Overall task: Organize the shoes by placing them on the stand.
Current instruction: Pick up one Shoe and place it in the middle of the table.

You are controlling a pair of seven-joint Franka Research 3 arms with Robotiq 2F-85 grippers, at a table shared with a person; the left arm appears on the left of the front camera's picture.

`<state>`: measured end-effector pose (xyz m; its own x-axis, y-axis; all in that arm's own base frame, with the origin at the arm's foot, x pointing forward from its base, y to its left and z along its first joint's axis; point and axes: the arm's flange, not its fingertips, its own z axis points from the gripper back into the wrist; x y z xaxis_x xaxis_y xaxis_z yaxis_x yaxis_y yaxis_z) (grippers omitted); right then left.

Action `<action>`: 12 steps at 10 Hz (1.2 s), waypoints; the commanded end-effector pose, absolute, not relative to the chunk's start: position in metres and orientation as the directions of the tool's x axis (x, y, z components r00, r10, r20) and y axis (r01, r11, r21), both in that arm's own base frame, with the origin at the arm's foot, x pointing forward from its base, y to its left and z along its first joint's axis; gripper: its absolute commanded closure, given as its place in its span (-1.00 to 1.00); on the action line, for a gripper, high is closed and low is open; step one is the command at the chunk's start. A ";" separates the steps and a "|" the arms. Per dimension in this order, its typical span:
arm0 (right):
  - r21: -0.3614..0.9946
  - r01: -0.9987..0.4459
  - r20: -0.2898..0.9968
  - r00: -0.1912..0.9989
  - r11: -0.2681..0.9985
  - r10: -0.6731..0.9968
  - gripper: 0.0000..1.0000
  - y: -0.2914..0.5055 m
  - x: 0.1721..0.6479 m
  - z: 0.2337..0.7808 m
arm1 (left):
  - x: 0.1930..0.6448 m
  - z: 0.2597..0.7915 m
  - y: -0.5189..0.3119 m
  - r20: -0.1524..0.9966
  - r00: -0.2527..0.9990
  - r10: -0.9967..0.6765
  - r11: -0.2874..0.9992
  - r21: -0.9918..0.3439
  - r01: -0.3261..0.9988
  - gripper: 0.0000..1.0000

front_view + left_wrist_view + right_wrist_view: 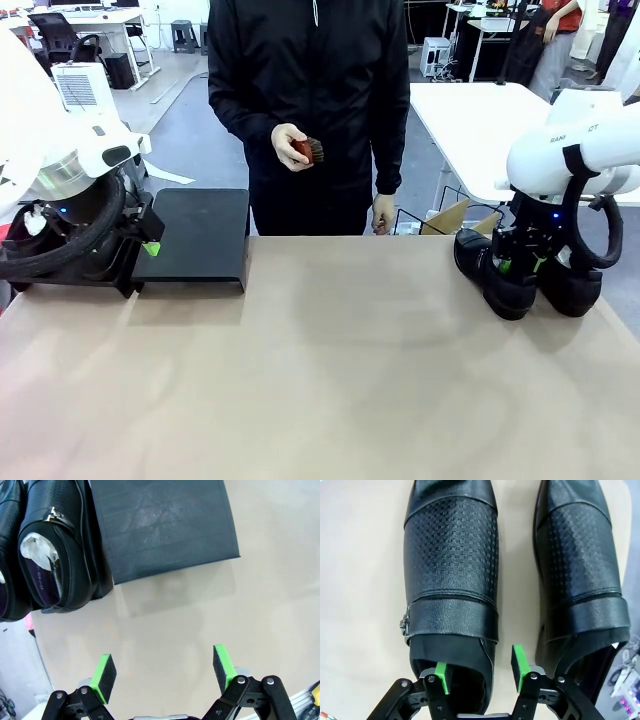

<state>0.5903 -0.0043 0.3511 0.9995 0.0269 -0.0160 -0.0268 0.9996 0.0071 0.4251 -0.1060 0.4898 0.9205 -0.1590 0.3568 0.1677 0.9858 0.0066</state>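
Observation:
Two glossy black shoes (pixel 495 283) (pixel 575 290) stand side by side at the table's right end. My right gripper (pixel 522 265) hangs over them. In the right wrist view the gripper (pixel 480 670) straddles the side wall of the nearer shoe (pixel 452 565): one green pad sits inside its opening, the other outside, beside the second shoe (pixel 580 565), and the pads stand apart. The black stand (pixel 200 235) lies at the far left. My left gripper (pixel 164 670) is open over bare table near the stand (pixel 160 525). Two more shoes (pixel 55 555) (pixel 7 570), stuffed with white paper, lie beside it.
A person in a black jacket stands at the far edge holding a small brown brush (pixel 308 150). The wide tan tabletop (pixel 330 370) stretches between the arms. A white table (pixel 480 120) stands behind at the right.

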 end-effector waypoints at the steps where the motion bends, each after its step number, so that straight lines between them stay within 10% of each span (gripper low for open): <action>1: 0.021 -0.076 0.008 0.997 0.997 0.075 0.08 -0.004 0.598 0.351 | 0.425 0.489 -0.105 0.365 0.919 -0.150 0.988 0.019 0.154 -1.00; 4: 0.011 -0.079 -0.001 0.997 0.997 0.079 1.00 -0.005 0.600 0.346 | 0.425 0.489 -0.105 0.365 0.919 -0.150 0.988 0.019 0.154 -1.00; 12: 0.111 0.035 0.026 0.999 0.993 -0.038 1.00 0.039 0.535 0.414 | 0.425 0.489 -0.105 0.365 0.919 -0.150 0.988 0.019 0.154 -1.00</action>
